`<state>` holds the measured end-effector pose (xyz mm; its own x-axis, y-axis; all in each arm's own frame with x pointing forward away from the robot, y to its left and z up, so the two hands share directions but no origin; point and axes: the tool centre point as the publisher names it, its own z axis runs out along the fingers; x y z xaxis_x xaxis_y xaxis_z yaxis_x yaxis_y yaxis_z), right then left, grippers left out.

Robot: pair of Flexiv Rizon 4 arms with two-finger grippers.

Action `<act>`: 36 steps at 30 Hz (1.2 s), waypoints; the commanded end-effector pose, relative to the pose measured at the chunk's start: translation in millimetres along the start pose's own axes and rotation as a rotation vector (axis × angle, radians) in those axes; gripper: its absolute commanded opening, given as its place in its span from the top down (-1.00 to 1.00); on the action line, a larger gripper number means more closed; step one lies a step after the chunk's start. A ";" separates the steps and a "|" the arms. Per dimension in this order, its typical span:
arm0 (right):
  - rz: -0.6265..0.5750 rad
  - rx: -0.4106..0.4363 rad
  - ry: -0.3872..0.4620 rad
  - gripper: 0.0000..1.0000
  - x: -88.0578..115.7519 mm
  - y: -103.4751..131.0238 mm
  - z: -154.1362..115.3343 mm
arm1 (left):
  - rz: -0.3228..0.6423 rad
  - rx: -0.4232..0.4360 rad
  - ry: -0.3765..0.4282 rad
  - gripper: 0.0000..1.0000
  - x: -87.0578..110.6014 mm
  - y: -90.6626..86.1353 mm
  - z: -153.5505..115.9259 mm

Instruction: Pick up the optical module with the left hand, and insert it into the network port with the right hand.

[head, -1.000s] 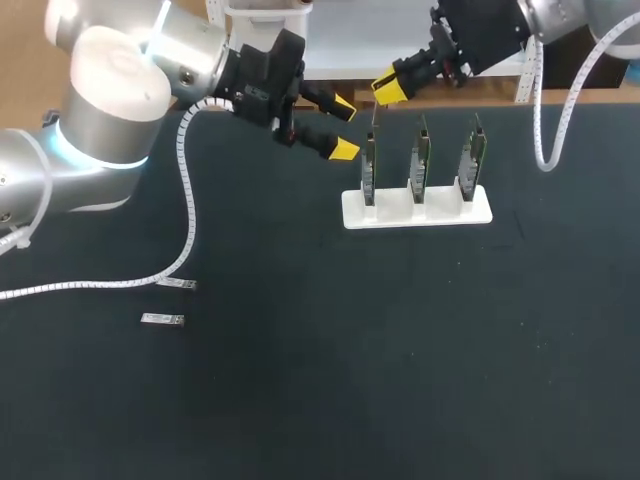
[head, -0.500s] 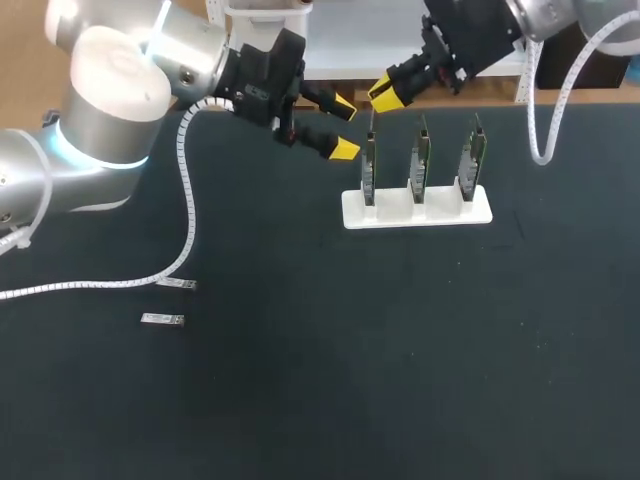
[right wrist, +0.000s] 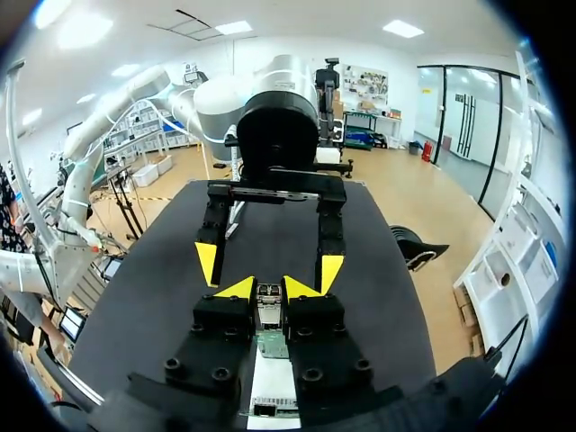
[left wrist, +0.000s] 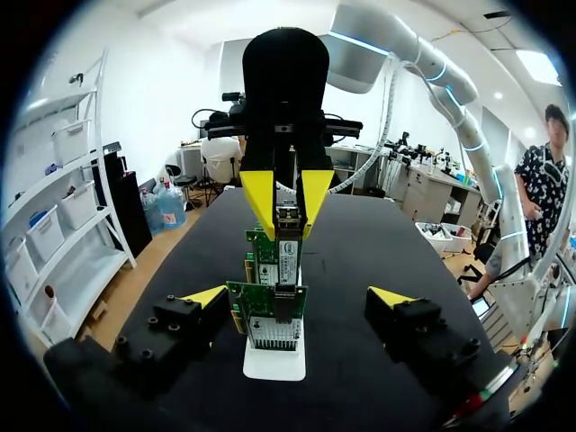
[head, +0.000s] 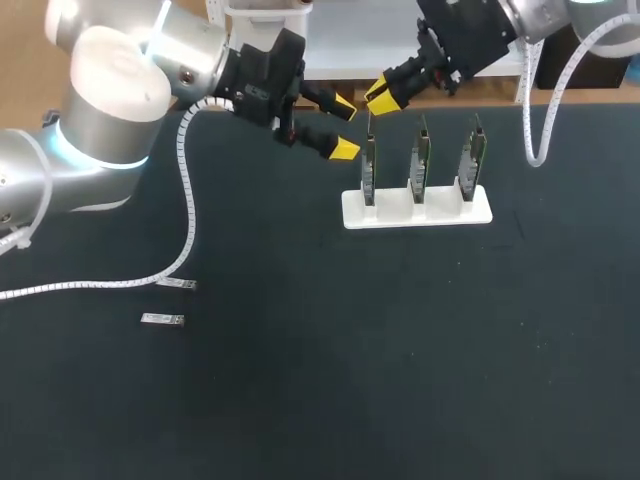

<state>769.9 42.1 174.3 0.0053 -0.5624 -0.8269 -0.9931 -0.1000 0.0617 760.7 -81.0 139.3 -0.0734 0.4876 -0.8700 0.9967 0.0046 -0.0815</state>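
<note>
Head view, right fingers (head: 380,97) clamped on optical module (left wrist: 287,247), edged left above leftmost card (head: 369,165), left fingers (head: 343,150) apart, unmoved

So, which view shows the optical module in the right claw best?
The left wrist view: the optical module shows full length between the right claw's tips. The right wrist view shows only its end; the head view, hardly anything.
</note>
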 end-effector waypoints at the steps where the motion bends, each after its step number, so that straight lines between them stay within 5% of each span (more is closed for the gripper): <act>1: 0.001 0.000 0.003 1.00 0.8 -0.3 2.0 | -0.002 0.003 0.004 -1.00 -0.8 1.8 0.6; 36: -0.085 0.022 0.026 1.00 4.8 7.4 5.0 | -0.002 0.003 0.004 -1.00 -0.8 1.8 0.6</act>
<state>767.0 43.8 170.2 0.0950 -0.5759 -0.8120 -0.9898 -0.1418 -0.0152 760.7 -80.9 139.1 -0.0733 0.4874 -0.8701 0.9967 0.0046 -0.0814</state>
